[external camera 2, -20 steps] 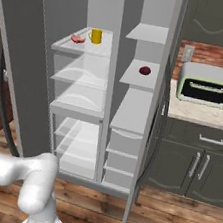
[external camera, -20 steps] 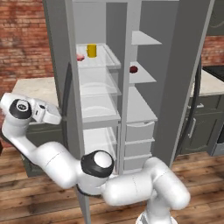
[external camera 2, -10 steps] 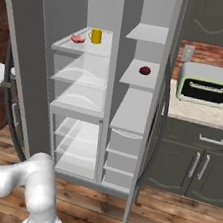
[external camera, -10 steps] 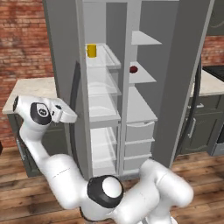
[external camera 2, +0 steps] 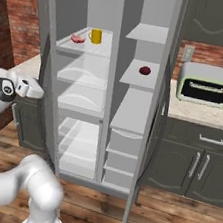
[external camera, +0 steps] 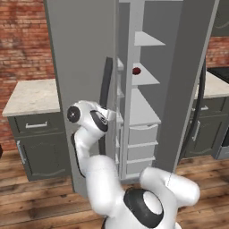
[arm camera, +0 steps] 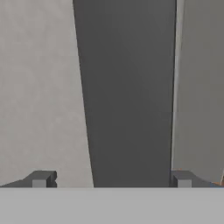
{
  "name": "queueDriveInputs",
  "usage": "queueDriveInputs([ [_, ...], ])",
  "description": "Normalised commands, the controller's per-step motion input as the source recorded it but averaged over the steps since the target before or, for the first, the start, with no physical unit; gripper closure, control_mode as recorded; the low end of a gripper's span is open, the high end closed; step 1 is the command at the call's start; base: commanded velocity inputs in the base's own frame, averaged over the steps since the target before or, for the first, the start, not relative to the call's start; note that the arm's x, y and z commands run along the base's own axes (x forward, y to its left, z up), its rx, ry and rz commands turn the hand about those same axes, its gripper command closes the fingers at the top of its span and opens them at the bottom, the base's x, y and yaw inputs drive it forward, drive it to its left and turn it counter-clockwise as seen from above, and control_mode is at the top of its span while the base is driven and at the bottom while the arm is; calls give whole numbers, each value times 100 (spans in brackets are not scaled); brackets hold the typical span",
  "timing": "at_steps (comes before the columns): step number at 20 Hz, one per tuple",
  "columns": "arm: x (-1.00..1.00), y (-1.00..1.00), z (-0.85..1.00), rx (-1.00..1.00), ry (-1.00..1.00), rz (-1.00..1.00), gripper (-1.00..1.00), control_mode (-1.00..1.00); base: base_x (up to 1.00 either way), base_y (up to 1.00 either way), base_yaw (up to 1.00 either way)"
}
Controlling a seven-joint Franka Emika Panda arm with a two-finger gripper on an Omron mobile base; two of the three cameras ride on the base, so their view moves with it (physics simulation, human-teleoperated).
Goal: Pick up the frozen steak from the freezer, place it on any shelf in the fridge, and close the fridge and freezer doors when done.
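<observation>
Steak (external camera 2: 78,39) lies on the clear fridge shelf (external camera 2: 85,47); fridge door (external camera: 80,89) has swung partway shut, fingers (arm camera: 41,178) spread wide astride its handle (arm camera: 129,96).

The wide fridge door (external camera: 80,89) blocks the left of frame, its dark handle (arm camera: 129,92) filling the gap between the spread claw (arm camera: 111,179) tips.

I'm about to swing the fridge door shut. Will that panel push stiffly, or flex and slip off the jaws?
The fridge door looks like a tall, rigid flat panel, so it should probably swing as one piece. Its plain face looks smooth, so a push there could slide. The bar handle between the open jaws is likely the surer contact.
</observation>
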Motion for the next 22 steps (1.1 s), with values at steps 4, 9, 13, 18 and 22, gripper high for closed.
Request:
queueDriveInputs([
  [4, 64, -65, 11, 4, 0, 25, -100, -100, 0, 0, 0],
  [9, 65, -28, 27, 1, -6, 13, -100, -100, 0, 0, 0],
  [13, 71, -4, 48, 0, -13, 4, -100, -100, 0, 0, 0],
  [18, 86, -4, 48, 0, -9, 3, -100, -100, 0, 0, 0],
  [22, 100, 0, 46, 0, -2, 0, -100, -100, 0, 0, 0],
])
